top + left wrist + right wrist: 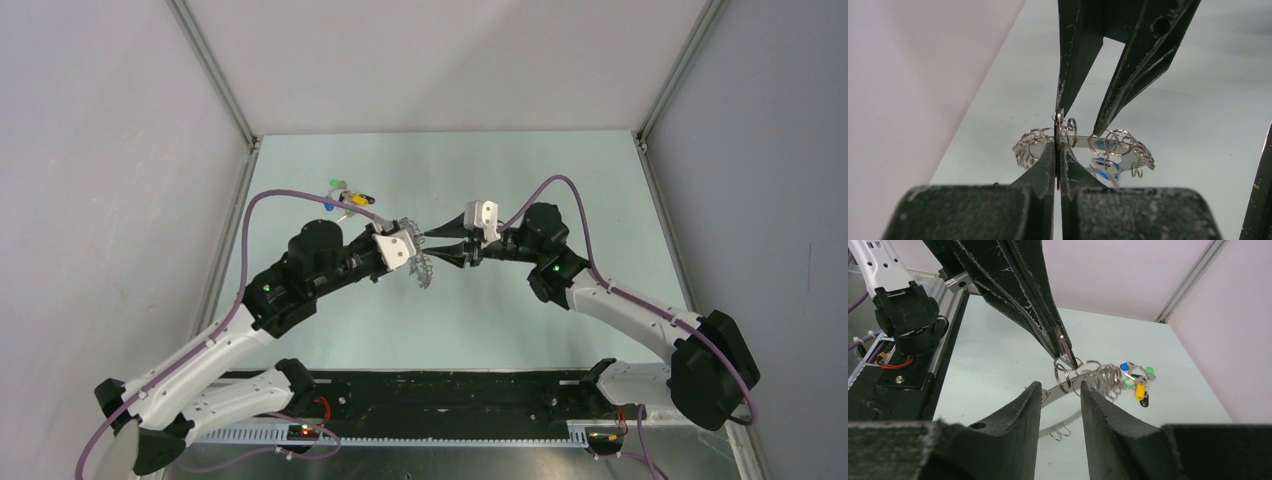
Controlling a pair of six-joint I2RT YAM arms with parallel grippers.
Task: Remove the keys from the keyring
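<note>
Left gripper (pixel 1058 150) pinches keyring (pixel 1120 145) rim, ring held aloft; right gripper (pixel 1060 390) spread, rim at its fingertips.

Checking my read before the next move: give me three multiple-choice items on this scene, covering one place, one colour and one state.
1. Where do the loose keys lie?
A. on the table, in its far left part
B. at its right edge
C. by the arm bases

2. What colour is the key head hanging under the keyring?
A. red
B. blue
C. orange

3. How do the fingers of the right gripper stand?
A. shut on a key
B. shut on the rim
C. open, about the rim

Answers:
1 A: the top view shows the cluster lying far left on the table.
2 B: the left wrist view shows blue plastic below the ring.
3 C: the right wrist view shows a wide gap between them, while the left gripper is the one clamped on the rim.
</note>
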